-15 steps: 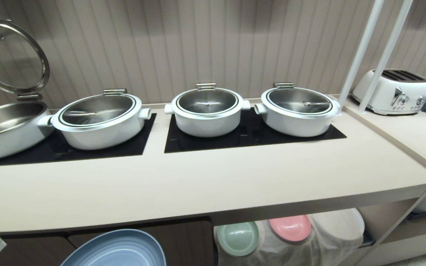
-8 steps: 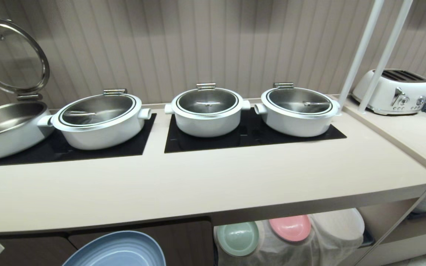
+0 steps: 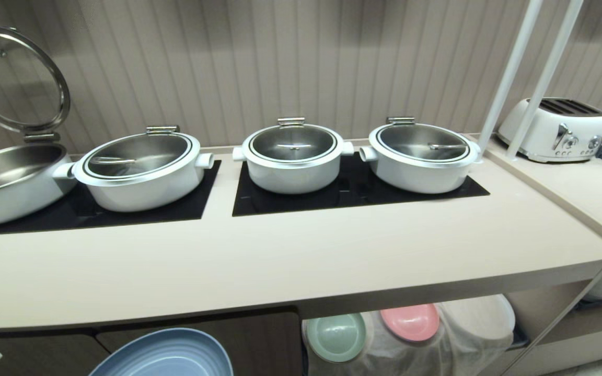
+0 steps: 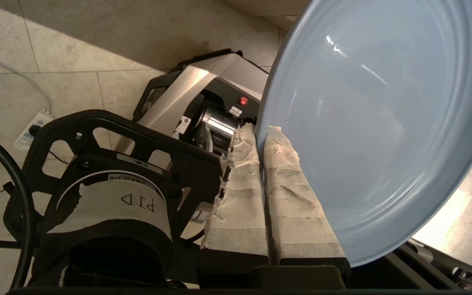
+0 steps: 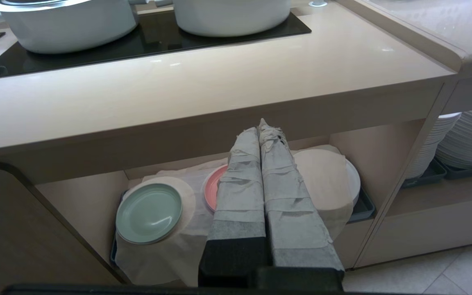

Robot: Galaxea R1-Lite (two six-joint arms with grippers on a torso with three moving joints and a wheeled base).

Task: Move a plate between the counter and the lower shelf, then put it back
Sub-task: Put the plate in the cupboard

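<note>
The light-blue plate [image 3: 165,355] hangs tilted below the counter [image 3: 280,261], in front of a dark cabinet door at the lower left of the head view. My left gripper [image 4: 259,129] is shut on the plate [image 4: 375,123], with the rim pinched between its two taped fingers. The lower shelf [image 5: 84,205] opens to the right of that door and has a white cloth draped inside. My right gripper [image 5: 260,125] hangs shut and empty in front of the shelf, pointing into it.
A pale green plate [image 3: 335,337] and a pink plate [image 3: 409,322] lie on the cloth, beside a covered white stack [image 5: 326,180]. Several white pots [image 3: 293,156] stand on black panels, with a toaster [image 3: 554,128] and two white poles [image 3: 510,73] at the right. My base [image 4: 203,106] is under the plate.
The blue plate and the bit of left wrist at the head view's lower left have sunk slightly. The right arm has kept still.
</note>
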